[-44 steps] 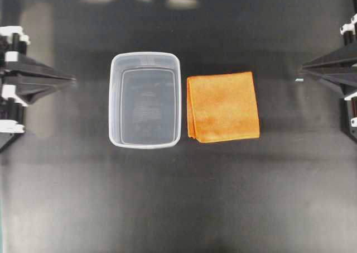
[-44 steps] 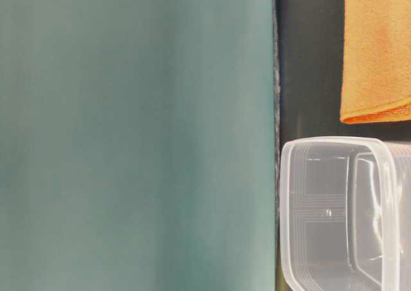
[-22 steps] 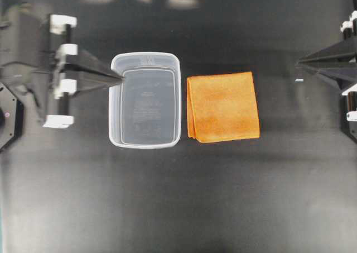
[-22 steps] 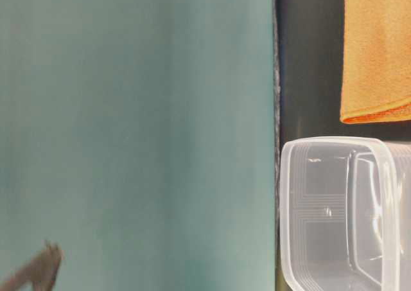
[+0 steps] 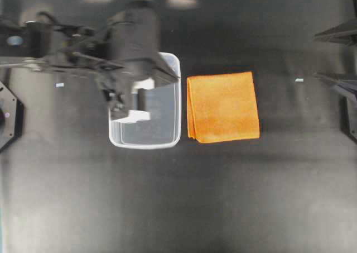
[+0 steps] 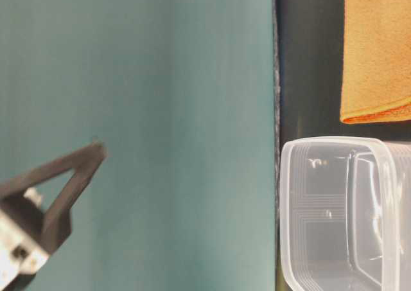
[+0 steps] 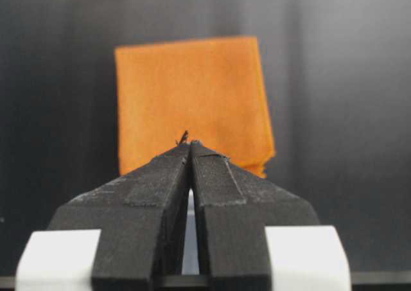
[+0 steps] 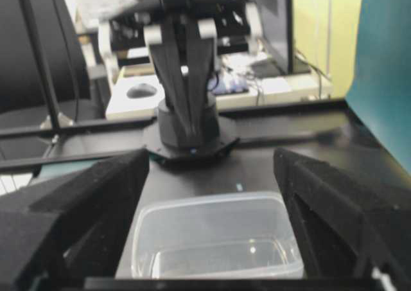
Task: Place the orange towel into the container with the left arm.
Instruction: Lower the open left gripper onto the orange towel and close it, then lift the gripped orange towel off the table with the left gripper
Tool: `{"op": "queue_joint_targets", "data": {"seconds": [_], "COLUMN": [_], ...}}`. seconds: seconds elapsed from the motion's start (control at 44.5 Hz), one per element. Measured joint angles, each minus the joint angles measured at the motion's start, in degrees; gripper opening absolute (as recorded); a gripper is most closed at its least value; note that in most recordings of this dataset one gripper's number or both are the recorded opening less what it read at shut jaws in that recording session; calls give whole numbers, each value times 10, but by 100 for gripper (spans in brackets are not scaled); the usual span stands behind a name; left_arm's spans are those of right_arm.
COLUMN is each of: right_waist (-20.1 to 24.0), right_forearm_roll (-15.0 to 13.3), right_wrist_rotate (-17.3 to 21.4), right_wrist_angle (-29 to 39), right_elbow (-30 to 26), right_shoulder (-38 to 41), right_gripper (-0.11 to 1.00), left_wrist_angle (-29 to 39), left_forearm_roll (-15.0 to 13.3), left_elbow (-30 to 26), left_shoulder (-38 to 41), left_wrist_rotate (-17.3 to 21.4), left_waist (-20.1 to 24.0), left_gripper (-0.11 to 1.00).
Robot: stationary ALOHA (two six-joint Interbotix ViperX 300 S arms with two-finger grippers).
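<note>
The orange towel (image 5: 223, 106) lies flat and folded on the black table, just right of the container (image 5: 146, 144), a clear tub standing empty. My left gripper (image 5: 174, 77) is shut and empty, hovering over the tub's right rim with its tip pointing at the towel. In the left wrist view the shut gripper (image 7: 190, 143) sits short of the towel (image 7: 189, 92). In the table-level view the gripper (image 6: 95, 152) is high above the tub (image 6: 295, 214) and towel (image 6: 376, 53). My right gripper (image 5: 322, 57) is open and empty at the right edge, facing the tub (image 8: 212, 201).
The left arm's body (image 5: 131, 41) covers the tub's upper left part. Two small pale specks (image 5: 299, 80) (image 5: 59, 85) lie on the table. A teal wall (image 6: 141, 111) fills the table-level view. The left arm's base (image 8: 189, 133) stands beyond the tub.
My left arm has swung from the left edge to above the tub, still shut. My right gripper's fingers have spread apart at the right edge.
</note>
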Motion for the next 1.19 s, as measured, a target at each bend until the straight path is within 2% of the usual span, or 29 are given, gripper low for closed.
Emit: {"op": "queue_joint_targets", "data": {"seconds": [0.022,0.09,0.27,0.36,0.45,0.9,1.192], "right_waist": [0,0,0,0,0,-1,-1], "right_forearm_roll": [1,1,1,1,1,1,1], "right_wrist_rotate": [-1,0,-1,-3,-3,-1,0], "right_wrist_angle": [0,0,-1,-3,-3,-4,-4], "right_elbow": [0,0,0,0,0,0,0], "right_shoulder": [-2,-7,-17,-25,-33,-40,-40], "right_gripper": [76,76,76,76,76,76,76], "left_wrist_angle": [5,27,98,127,147,149,148], "left_forearm_roll": [0,0,0,0,0,0,0], "left_elbow": [-7,-37,-138,-178,-218,-310,-321], "left_shoulder": [6,38,141,185,237,422,469], "left_wrist_rotate": [3,19,42,41,44,54,52], "left_waist": [0,1,-1,-1,-1,9,9], "left_gripper": [2,16,73,89,90,90,89]}}
